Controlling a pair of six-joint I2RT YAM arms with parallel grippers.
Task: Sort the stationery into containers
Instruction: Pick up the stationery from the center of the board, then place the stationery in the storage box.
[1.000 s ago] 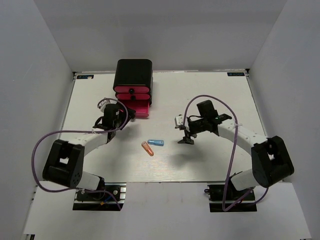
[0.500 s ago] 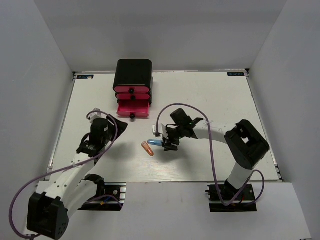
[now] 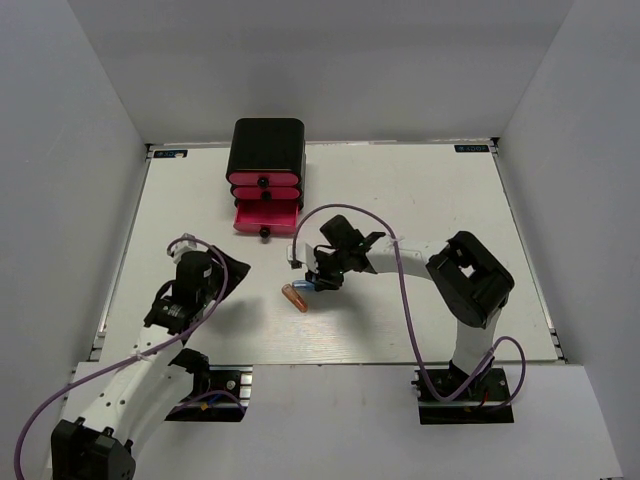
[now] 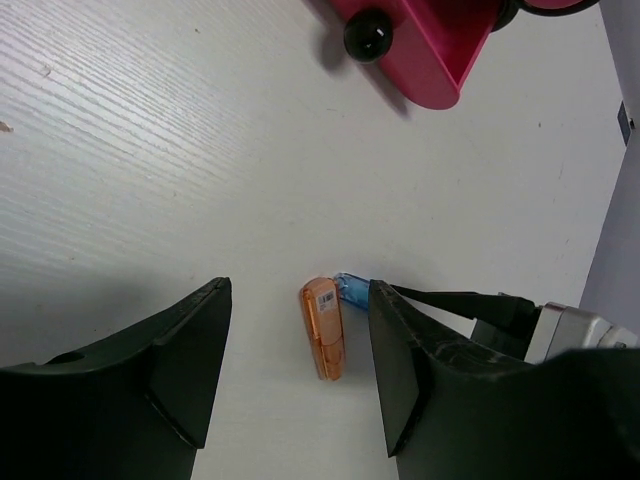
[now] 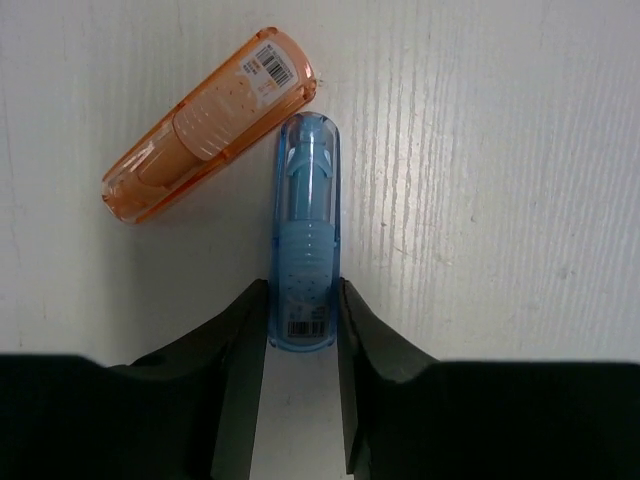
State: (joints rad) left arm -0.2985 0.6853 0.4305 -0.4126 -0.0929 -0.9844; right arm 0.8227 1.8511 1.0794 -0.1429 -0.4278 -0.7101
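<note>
Leftward since half a second ago, the right gripper (image 3: 318, 281) now sits at the blue capsule (image 3: 308, 285), which lies on the table (image 3: 420, 200) beside the orange capsule (image 3: 295, 297), before the open bottom drawer (image 3: 266, 220); the left gripper (image 3: 232, 268) has pulled back. From the left wrist, its fingers spread wide, holding nothing. From the right wrist, the fingers clamp the blue capsule's near end, its far tip against the orange one.

Right gripper (image 5: 303, 312) now clamps blue capsule (image 5: 305, 220); left arm (image 3: 185, 285) drawn back
</note>
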